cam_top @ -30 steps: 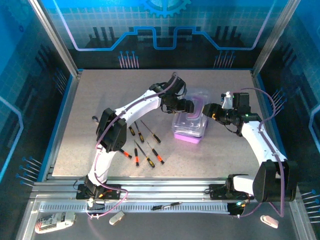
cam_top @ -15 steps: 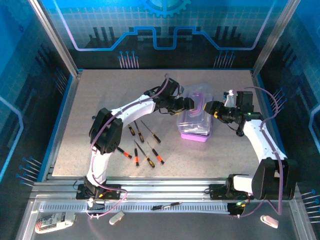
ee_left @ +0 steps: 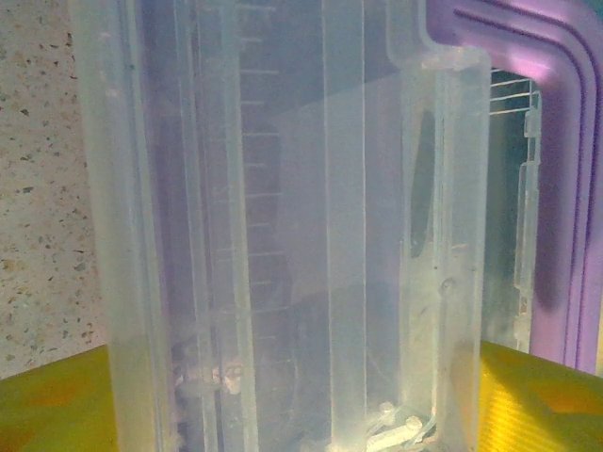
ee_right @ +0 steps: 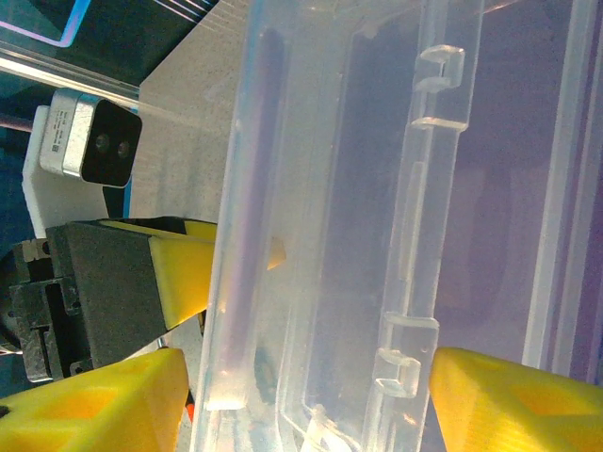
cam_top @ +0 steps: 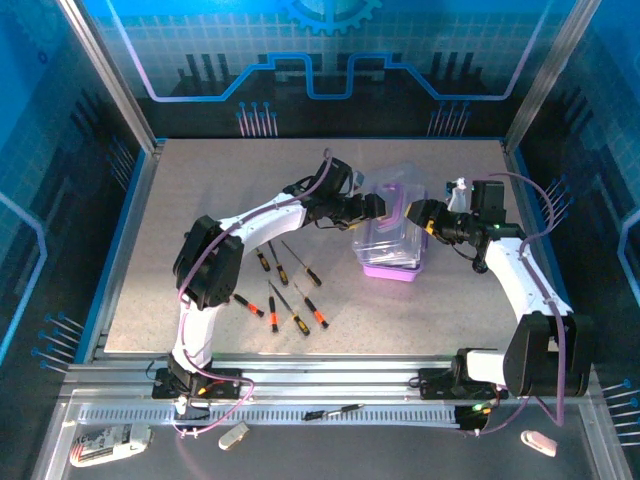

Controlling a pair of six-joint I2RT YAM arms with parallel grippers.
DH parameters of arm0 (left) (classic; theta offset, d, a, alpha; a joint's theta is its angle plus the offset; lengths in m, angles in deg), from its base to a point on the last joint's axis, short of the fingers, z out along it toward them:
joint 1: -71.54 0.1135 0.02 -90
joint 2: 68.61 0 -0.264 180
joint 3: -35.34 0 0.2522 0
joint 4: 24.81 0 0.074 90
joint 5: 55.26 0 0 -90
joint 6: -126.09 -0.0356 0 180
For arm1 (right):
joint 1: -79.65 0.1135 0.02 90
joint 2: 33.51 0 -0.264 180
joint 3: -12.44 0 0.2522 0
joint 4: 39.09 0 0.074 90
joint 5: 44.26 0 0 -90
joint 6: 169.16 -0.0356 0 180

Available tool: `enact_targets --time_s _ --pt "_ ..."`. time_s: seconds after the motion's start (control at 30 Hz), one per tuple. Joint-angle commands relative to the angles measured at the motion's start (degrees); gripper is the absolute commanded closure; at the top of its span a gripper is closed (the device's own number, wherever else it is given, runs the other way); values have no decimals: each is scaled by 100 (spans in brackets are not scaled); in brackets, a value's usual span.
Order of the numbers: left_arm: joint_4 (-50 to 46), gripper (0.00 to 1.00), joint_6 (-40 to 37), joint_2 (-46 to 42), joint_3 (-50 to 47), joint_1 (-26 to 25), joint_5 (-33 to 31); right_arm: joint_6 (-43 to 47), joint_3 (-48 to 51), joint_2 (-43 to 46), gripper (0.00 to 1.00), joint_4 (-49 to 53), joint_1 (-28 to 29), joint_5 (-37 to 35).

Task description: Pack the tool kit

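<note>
**One case (cam_top: 392,252), seven screwdrivers (cam_top: 288,308)**

Case has a clear lid, purple base and purple handle. It sits between the two jaw pairs. Left gripper (cam_top: 378,207) and right gripper (cam_top: 418,213) each clamp it, jaws fairly wide. Screwdrivers lie loose on the table (cam_top: 160,250), near side of the left jaws.

Top external view: fixed, high and to the rear, looking down and forward over the whole table (cam_top: 180,200), from a distance. Left wrist view: very close, facing the clear lid (ee_left: 283,235) of the case (cam_top: 390,268), with the purple handle (ee_left: 556,141) at right. Right wrist view: equally close, facing that lid from the opposite side; the left wrist camera (ee_right: 89,146) shows beyond it. All three views share the case.
</note>
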Motion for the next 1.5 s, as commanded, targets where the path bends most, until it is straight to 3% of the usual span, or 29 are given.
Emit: enact_targets --time_s 0.0,0.43,0.5,0.67,1.07,1.47 --pt "396 29 45 -321 -109 -18 330 139 -156 -42 30 304 54 -105" --pt "453 26 182 -402 -106 4 535 -189 2 -67 33 -250 51 467" --pt "435 22 136 -419 -63 1 573 -288 48 -69 33 -390 65 573" --pt "46 1 -268 -550 118 29 529 -395 46 -32 34 -475 62 680" --pt "-625 1 -936 -844 -139 292 315 -578 -93 -149 34 -677 100 843" --pt "-287 1 -866 -1295 -877 731 255 -639 -376 -304 35 -685 293 843"
